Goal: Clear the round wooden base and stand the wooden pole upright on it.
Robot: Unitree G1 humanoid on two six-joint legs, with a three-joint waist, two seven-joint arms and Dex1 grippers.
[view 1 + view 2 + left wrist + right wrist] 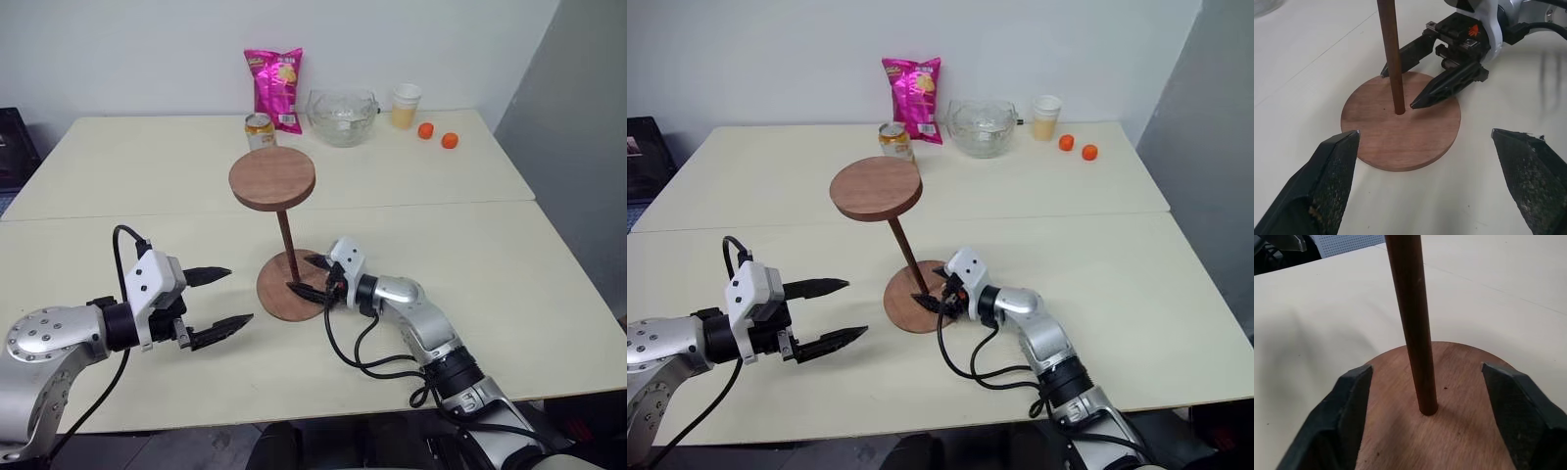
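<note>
The round wooden base (277, 296) lies flat on the table near the middle. The wooden pole (285, 230) stands upright in the base's centre hole (1427, 409), leaning slightly, with its round disc (271, 177) at the top. My right gripper (302, 274) is open low over the base, one finger on each side of the pole's foot and neither touching it (1391, 54). My left gripper (241, 294) hangs open a short way left of the base, holding nothing and pointing at it.
At the back of the table stand a pink chip bag (275, 88), a can (260, 130), a glass bowl (342, 117) and a paper cup (405, 106). Two small orange fruits (438, 135) lie at the back right. A seam (441, 204) runs across the table.
</note>
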